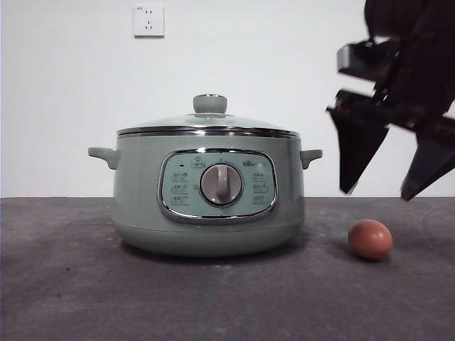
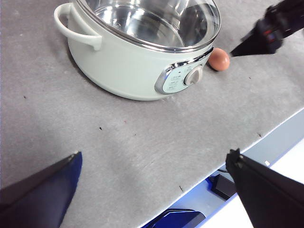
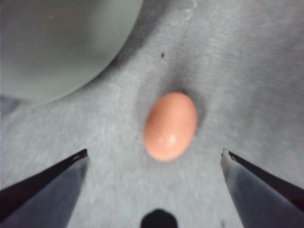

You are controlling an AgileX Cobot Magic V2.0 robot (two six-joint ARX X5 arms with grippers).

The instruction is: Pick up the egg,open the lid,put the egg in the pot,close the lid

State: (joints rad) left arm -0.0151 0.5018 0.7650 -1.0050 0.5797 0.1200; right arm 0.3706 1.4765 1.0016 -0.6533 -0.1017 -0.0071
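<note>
The right tool (image 1: 380,192) hangs in the air above the egg (image 1: 370,239), its two black jaws spread wide and holding nothing; in the right wrist view the egg (image 3: 170,126) lies on the grey desk (image 3: 247,71) between the jaw tips, untouched. The egg rests on its side just beside the pot (image 1: 208,192), apart from its wall, on the side of the chrome-framed panel (image 1: 217,186). The panel bears a grey dial (image 1: 220,184) ringed by small printed labels, too small to read. The lid (image 1: 208,123) sits shut on the pot. A white wall socket (image 1: 148,20) hangs behind. The left tool (image 2: 152,190) waits well apart over bare desk, jaws wide and empty.
</note>
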